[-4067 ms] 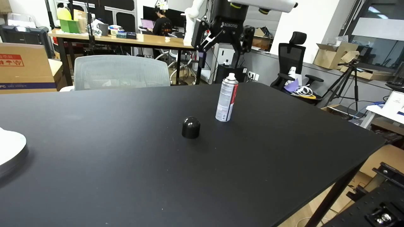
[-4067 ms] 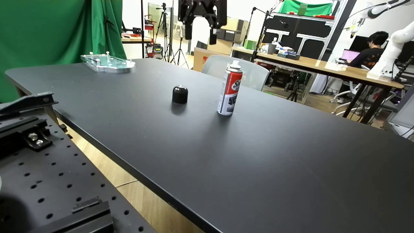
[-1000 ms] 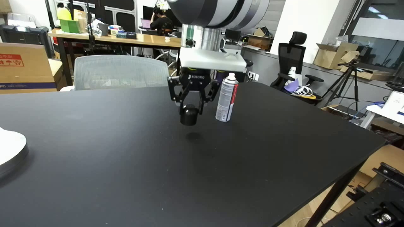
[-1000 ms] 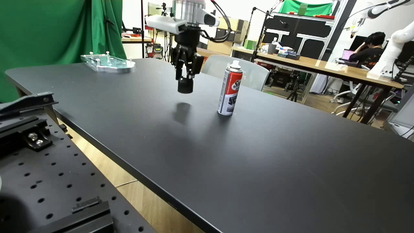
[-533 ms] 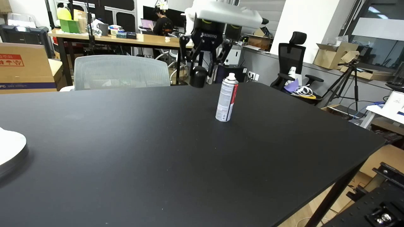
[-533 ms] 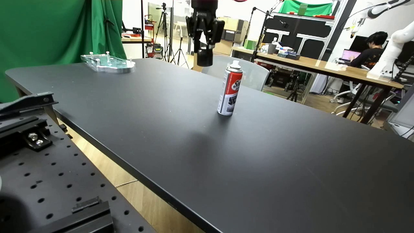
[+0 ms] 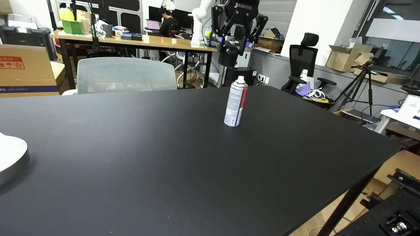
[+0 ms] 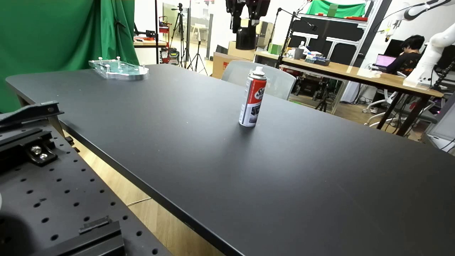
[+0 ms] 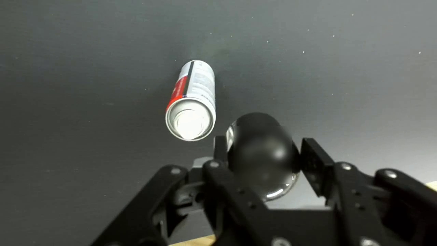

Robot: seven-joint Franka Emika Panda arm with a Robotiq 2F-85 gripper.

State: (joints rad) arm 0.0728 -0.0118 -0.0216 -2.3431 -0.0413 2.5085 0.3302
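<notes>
Over the black table [image 7: 147, 170] before me, the gripper [image 9: 263, 152] clasps a domed black cap [image 7: 228, 57]; lower, apart, 1 red-and-white spray can [image 8: 252, 99] stands upright.

Bright light leaves hazy glare on the matte black table surface [image 8: 298, 160], well inside its edges; the red-and-white metal spray can [image 8: 253, 99] casts a soft shadow. In the wrist view, the glossy black domed cap [image 9: 263, 147] glints, blurred.

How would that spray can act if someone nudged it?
The spray can would probably tip easily, standing tall on a narrow base. Its round body would likely roll once toppled, and its smooth-looking sides might be a little slippery.
</notes>
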